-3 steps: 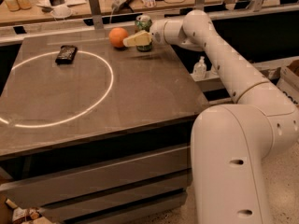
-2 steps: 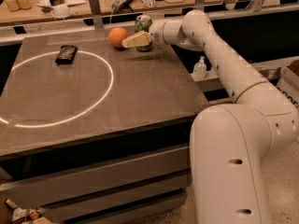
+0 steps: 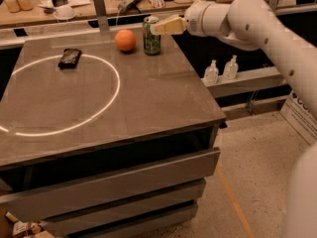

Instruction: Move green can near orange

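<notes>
The green can (image 3: 151,37) stands upright on the far part of the grey table (image 3: 148,98), just right of the orange (image 3: 125,40), with a small gap between them. My gripper (image 3: 158,28) hangs at the height of the can's top, at its right side, on the white arm (image 3: 237,19) that reaches in from the right. It is open and holds nothing; the can stands free on its own.
A flat black packet (image 3: 69,58) lies at the far left inside a white light ring (image 3: 110,100). A cluttered bench (image 3: 74,1) runs behind the table. Two clear pump bottles (image 3: 221,71) stand on a shelf to the right, beyond the table's edge.
The gripper has moved away from the green can and drawn back to the right and slightly up. The can now stands alone beside the orange.
</notes>
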### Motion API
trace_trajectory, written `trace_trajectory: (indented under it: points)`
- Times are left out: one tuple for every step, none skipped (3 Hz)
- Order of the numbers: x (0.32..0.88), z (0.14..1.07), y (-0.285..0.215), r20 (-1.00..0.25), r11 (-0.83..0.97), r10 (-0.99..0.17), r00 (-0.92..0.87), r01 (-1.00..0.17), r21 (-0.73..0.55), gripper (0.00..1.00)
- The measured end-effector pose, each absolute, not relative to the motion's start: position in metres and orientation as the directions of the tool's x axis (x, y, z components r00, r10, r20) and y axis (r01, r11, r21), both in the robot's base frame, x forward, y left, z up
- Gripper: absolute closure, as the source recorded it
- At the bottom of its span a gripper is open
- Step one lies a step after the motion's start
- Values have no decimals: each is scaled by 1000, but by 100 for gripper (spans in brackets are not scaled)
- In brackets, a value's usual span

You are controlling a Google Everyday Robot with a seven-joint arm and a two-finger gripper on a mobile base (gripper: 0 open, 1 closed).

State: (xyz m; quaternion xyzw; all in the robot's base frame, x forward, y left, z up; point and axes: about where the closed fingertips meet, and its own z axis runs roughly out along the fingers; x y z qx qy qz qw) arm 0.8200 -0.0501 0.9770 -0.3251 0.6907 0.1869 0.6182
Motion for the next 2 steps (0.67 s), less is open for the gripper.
trace_trajectory:
  points:
    - [757, 1051, -130, -982, 848, -188, 19, -502, -172, 0]
    - [735, 1075, -132, -981, 869, -187, 48, -457, -188, 0]
